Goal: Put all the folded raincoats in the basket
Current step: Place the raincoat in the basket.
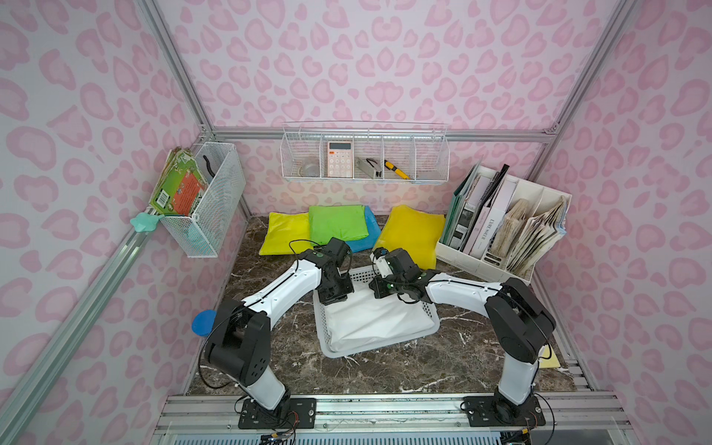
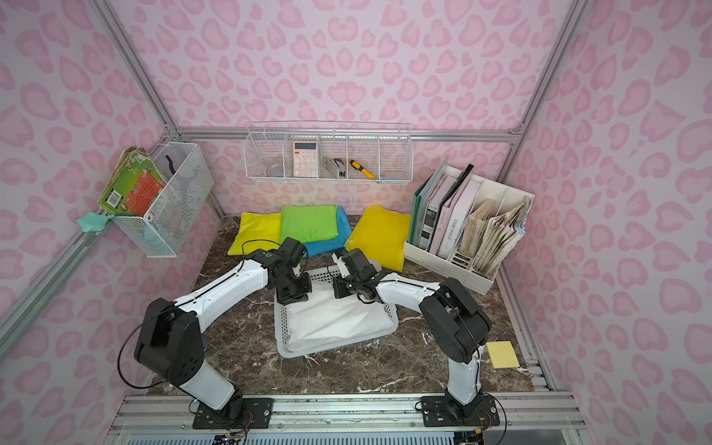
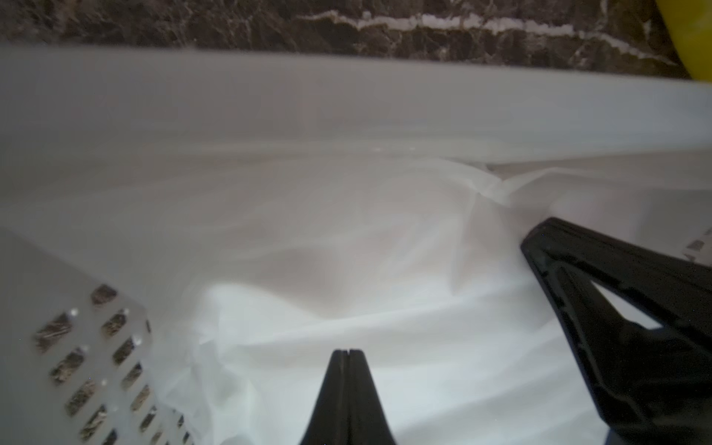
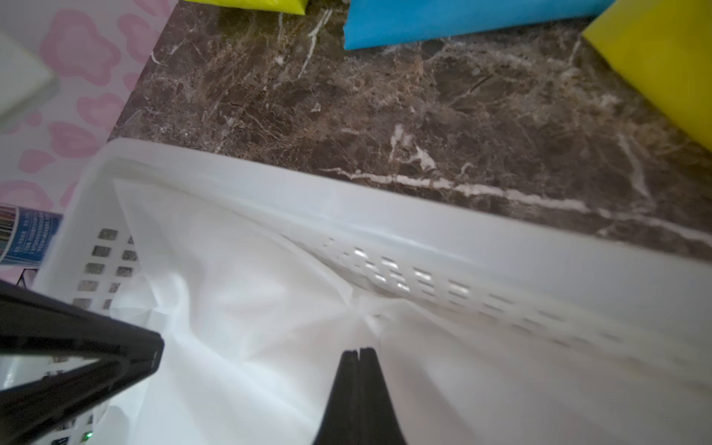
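The raincoat (image 1: 377, 319), white and folded, lies inside the basket (image 1: 321, 331) and covers most of its floor; I judge the placing all but done, and the step in hand to be spreading and pressing the cloth flat with shut jaws. At the basket's far left corner the left pincer (image 3: 346, 351) sits low over the cloth, jaws pressed together, no fold showing between them. Further right along the far side the right pincer (image 4: 360, 350) is likewise closed; a small pucker of cloth lies just ahead of its tips, and whether it nips a thin layer I cannot tell. The next move calls for both to stay low in the basket, the left moving toward its near side, to go on arranging the cloth without dragging the cloth up. Left of the basket there is open worktop (image 1: 250, 277); beyond the basket coloured packs (image 1: 337, 223) lie close; right of it a file organiser (image 1: 501, 239) stands near, so room looks tightest there.
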